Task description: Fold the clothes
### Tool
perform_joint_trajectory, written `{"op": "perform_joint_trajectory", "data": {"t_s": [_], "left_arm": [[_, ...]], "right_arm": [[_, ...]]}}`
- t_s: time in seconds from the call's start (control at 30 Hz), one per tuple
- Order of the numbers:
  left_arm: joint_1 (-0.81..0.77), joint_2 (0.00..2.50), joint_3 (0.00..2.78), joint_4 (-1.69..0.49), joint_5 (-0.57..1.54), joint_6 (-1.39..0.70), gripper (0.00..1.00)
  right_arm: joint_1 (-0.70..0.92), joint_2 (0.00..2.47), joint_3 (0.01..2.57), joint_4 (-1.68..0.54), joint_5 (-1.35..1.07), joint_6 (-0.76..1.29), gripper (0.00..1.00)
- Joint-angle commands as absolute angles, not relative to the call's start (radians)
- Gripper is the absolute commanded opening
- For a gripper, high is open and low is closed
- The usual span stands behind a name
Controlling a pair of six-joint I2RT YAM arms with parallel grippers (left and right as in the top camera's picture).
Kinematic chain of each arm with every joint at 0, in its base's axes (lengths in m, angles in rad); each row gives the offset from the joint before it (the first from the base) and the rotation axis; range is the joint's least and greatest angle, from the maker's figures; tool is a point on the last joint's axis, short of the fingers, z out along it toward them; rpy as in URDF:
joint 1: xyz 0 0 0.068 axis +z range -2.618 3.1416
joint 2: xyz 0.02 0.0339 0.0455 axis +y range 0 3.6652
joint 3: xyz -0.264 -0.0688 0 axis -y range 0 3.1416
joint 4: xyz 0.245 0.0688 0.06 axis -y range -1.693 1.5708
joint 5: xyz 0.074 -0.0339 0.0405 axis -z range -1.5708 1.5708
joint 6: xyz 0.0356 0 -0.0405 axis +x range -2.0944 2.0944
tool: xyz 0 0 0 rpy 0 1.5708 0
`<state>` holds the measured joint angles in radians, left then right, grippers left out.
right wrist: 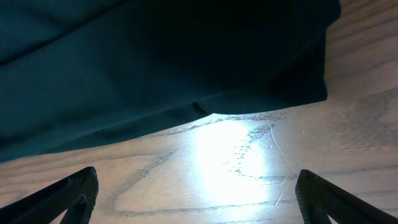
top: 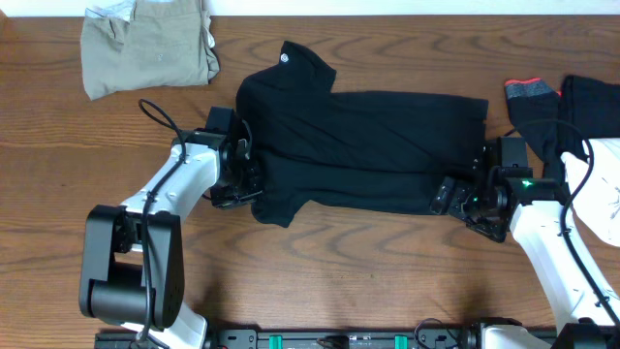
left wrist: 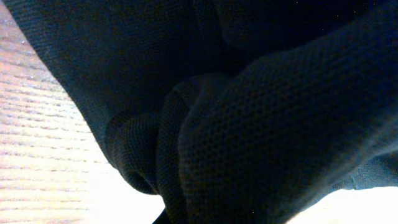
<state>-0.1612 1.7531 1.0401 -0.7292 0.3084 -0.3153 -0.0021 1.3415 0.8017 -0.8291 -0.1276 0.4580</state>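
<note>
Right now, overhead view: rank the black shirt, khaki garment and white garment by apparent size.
1. black shirt, largest by far.
2. khaki garment.
3. white garment, smallest as seen, but the frame edge crops it, so its full size is unsure.

No text can be read; the round tag (top: 285,56) on the black shirt (top: 378,136) is too small.

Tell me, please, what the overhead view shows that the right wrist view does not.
Only overhead: the khaki garment at top left, the white cloth at far right, and the left gripper. Only right wrist: the right gripper seen open, wide apart over glare on the wood. Both: the black shirt and the wooden table.
</note>
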Motion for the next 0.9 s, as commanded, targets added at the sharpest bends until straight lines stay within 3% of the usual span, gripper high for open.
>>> {"op": "perform_joint_trajectory", "data": {"t_s": [0.0, 0.3, 0.87], "left_arm": [[-0.163, 1.702, 1.041, -0.738, 0.307, -0.319, 0.06], [-0.163, 1.559, 1.041, -0.739, 0.306, -0.353, 0.06], [-0.162, 1.563, 1.041, -0.589, 0.303, -0.352, 0.06]], "right_arm": [[0.005, 1.345, 0.786, -0.825, -0.093, 0.471, 0.99], [-0.009, 1.376, 0.783, -0.725, -0.083, 0.463, 0.99], [-0.009, 1.525, 0.783, -0.6, -0.049, 0.475, 0.99]]}}
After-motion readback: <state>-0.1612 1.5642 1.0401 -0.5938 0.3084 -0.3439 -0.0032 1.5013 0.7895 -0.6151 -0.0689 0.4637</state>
